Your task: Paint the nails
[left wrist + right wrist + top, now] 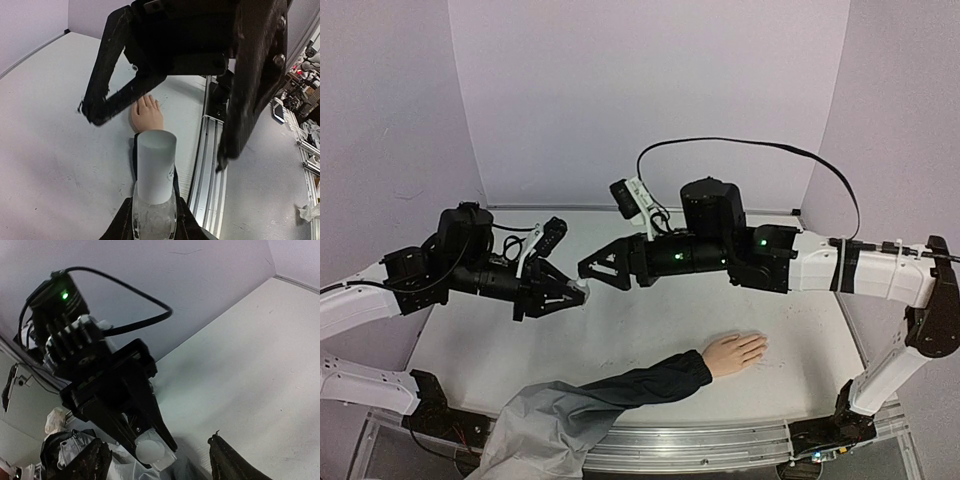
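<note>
A small clear nail-polish bottle with a frosted white cap is held above the table, and my left gripper is shut on its glass body. My right gripper faces it cap-end on, open, with one finger on each side of the cap and not touching it. Seen from the right wrist, the cap's round end shows between the right gripper's dark fingertips. The pale mannequin hand lies palm down on the table in a navy sleeve. Its nails are skin-toned and barely distinguishable.
A grey cloth covers the sleeve's near end at the table's front edge. A metal rail runs along that edge. Purple walls close in the back and both sides. A black cable loops above the right arm.
</note>
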Tool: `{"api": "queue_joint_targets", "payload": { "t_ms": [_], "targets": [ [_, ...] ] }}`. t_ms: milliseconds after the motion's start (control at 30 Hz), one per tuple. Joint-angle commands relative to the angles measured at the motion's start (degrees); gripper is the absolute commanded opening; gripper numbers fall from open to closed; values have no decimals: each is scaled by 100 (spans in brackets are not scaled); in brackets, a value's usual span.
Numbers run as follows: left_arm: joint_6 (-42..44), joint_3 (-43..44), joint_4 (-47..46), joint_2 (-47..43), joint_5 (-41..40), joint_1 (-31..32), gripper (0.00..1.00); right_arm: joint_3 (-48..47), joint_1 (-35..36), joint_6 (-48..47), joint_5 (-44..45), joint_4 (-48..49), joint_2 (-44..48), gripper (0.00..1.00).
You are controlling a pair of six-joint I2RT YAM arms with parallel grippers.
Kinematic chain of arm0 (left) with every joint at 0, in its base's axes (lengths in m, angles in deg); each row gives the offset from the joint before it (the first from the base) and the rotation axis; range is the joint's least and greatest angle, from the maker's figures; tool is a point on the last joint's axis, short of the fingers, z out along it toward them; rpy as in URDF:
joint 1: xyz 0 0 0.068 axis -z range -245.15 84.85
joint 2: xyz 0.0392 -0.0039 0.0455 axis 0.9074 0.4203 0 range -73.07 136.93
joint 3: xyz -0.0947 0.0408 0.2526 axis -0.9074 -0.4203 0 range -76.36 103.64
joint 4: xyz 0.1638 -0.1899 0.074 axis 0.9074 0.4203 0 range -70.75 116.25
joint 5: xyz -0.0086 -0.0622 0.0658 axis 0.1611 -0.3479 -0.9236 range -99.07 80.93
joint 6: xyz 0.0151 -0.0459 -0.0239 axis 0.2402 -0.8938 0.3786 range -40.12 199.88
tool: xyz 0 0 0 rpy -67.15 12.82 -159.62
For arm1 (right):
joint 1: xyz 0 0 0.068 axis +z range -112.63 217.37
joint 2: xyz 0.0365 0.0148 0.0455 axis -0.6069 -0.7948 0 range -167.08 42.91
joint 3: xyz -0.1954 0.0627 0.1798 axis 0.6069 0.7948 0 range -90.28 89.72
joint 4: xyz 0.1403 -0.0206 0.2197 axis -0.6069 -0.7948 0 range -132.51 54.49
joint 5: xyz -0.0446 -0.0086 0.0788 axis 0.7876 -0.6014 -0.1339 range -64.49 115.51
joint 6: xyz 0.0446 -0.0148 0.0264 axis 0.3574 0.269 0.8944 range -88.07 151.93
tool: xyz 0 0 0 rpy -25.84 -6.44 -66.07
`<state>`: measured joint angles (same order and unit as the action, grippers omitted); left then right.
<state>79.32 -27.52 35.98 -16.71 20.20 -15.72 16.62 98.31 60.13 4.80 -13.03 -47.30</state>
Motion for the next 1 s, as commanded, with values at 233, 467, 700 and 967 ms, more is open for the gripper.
{"api": "queue_joint_targets", "payload": {
  "t_ms": [233,467,700,967],
  "targets": [
    [-67,372,-390,102,791,-8,0,-95,36,-247,-1032,760,-353,24],
    [-92,365,-386,41,575,-3,0,-137,31,-114,-645,737,-429,0],
    [-133,224,-242,-199,-2009,-3,0,-516,474,1036,2197,154,-796,0],
    [-46,469,376,66,-3392,-8,0,-2200,1472,1987,4508,-756,-1838,0]
  ]
}}
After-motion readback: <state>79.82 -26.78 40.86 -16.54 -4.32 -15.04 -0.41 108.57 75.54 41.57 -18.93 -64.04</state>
